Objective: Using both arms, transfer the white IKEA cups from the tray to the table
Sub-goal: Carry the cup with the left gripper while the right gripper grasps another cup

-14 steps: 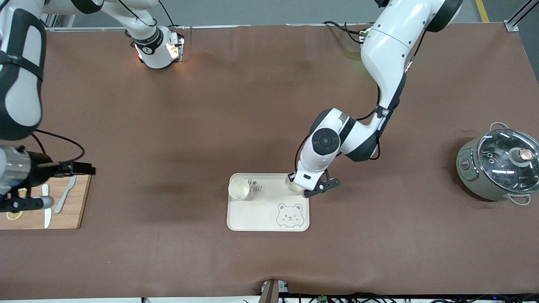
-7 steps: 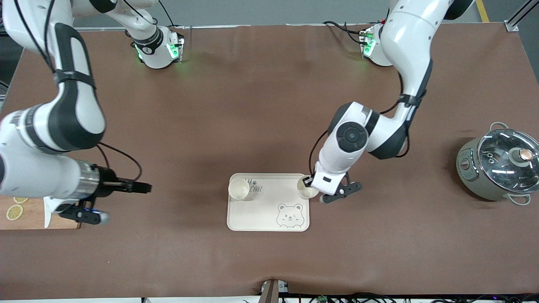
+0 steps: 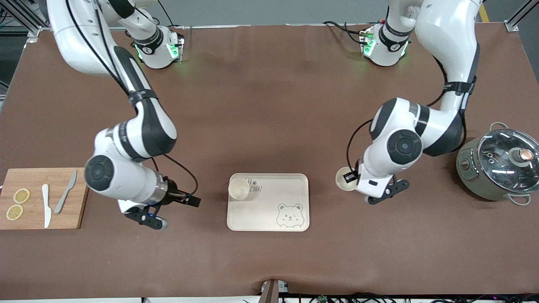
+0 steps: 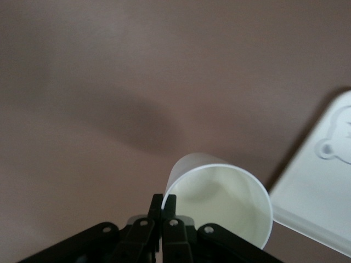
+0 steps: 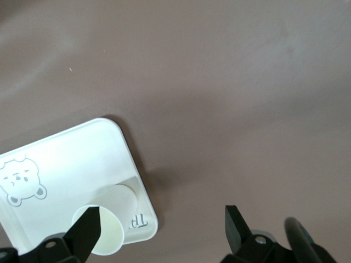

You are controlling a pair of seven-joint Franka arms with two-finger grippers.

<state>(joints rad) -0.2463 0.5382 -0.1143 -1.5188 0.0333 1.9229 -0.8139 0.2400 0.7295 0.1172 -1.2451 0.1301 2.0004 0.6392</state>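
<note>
One white cup (image 3: 239,188) stands upright in a corner of the cream bear-print tray (image 3: 290,185); it also shows in the right wrist view (image 5: 107,227). My right gripper (image 3: 193,201) is open and empty over the brown table beside the tray, toward the right arm's end; its fingers (image 5: 90,219) are spread wide. My left gripper (image 3: 350,178) is shut on the rim of the other white cup (image 3: 344,179), holding it over the table beside the tray, toward the left arm's end. In the left wrist view the jaws (image 4: 163,201) pinch the cup's wall (image 4: 219,197).
A grey pot with a glass lid (image 3: 501,166) stands at the left arm's end. A wooden cutting board (image 3: 63,216) with two knives and lemon slices lies at the right arm's end. The tray's edge shows in the left wrist view (image 4: 323,186).
My left gripper has carried its cup off the tray toward the left arm's end. My right arm has swung from over the cutting board toward the tray.
</note>
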